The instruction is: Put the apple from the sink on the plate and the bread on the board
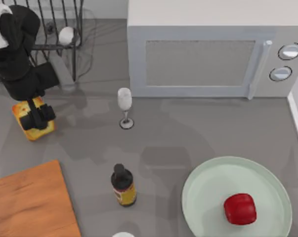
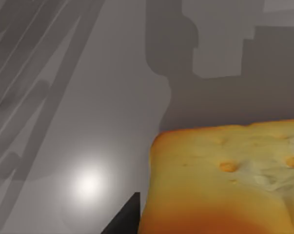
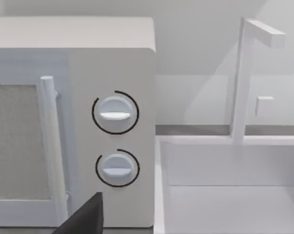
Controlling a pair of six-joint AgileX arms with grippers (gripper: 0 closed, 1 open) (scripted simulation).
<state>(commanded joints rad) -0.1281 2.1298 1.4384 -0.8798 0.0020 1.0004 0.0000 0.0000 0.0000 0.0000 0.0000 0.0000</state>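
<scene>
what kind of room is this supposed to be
Most likely a rendered kitchen counter: a microwave stands at the back, a sink with a faucet sits beside it, and a dish rack is in the far left corner.

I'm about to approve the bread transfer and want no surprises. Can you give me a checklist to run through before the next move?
1. Apple on the plate: ok.
2. Left gripper over the bread at the table's left: ok.
3. Fingers closed firmly on the bread: cannot tell.
4. Bread on the board: not ok, it sits on the counter beyond it.
5. Board surface free to receive the bread: ok.
6. Bottle and wine glass to the right of the bread-to-board path: ok.
</scene>
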